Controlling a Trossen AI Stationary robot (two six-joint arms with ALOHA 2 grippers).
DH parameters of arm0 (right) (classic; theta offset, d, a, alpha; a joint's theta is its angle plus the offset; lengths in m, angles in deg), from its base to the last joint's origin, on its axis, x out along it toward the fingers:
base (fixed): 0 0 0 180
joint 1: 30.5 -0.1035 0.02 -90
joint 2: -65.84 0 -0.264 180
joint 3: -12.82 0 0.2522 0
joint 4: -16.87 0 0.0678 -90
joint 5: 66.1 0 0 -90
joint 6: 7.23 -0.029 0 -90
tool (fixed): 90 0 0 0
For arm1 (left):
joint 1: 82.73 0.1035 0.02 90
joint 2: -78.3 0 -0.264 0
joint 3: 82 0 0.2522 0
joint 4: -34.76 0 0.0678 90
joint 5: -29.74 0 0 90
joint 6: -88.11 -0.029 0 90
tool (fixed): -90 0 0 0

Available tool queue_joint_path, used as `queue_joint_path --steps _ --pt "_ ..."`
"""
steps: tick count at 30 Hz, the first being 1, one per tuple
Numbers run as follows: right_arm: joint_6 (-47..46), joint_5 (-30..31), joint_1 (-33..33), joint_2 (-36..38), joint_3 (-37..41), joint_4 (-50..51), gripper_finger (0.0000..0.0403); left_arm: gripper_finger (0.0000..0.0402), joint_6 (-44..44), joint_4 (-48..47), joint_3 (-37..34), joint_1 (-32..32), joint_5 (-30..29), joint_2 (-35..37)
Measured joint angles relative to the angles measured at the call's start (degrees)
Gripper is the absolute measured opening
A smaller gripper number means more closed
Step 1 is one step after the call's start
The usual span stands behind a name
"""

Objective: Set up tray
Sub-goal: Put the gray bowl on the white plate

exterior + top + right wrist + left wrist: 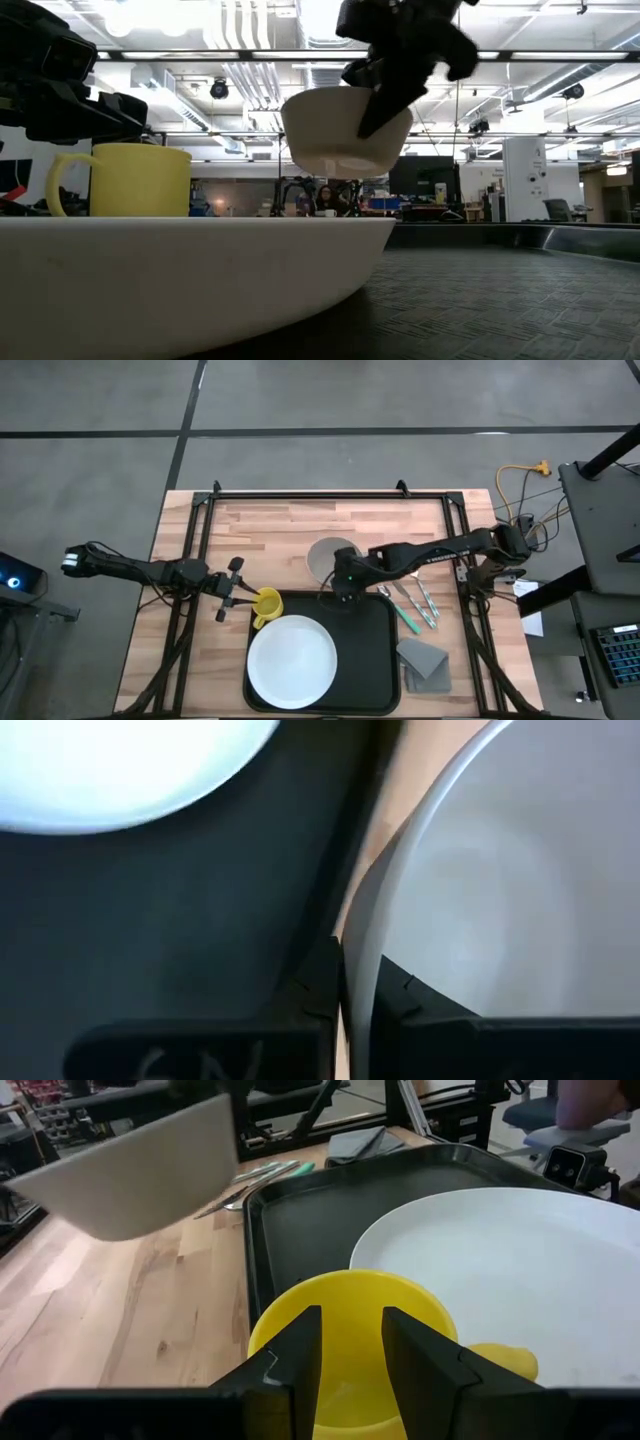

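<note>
High view: left gripper (243,603) straddles the rim of the yellow mug (267,606) at the black tray's (375,655) far-left corner, beside the white plate (292,662). Right gripper (343,582), pinched tight on the grey bowl's (331,557) rim, holds it above the tray's far edge.

A pale, grained wood table (300,520) carries a matt black tray (375,625) with finely textured floor, a smooth glossy white plate (292,662), a glossy yellow mug (267,603) and grey cloth napkin (423,658).
</note>
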State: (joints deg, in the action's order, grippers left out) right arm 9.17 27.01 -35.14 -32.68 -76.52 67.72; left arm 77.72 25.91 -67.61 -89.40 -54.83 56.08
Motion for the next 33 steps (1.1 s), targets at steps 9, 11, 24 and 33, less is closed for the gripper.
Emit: queue_joint_path --steps 9,11,24,33 --pt "2.0 -0.1 -5.5 0.1 0.1 -0.1 0.0009 0.0094 0.0 0.0 0.0 0.0 0.0 0.0" --pt "2.1 -0.1 -6.6 0.2 0.0 -0.2 0.0009 0.0094 0.0 0.0 0.0 0.0 0.0 0.0" --pt "6.3 4.0 -14.4 -2.0 -0.3 -3.8 0.0008 0.0094 0.0 0.0 0.0 0.0 0.0 0.0" --pt "9.5 1.5 -17.7 -7.7 -6.5 -4.0 0.0008 0.0094 0.0 0.0 0.0 0.0 0.0 0.0"
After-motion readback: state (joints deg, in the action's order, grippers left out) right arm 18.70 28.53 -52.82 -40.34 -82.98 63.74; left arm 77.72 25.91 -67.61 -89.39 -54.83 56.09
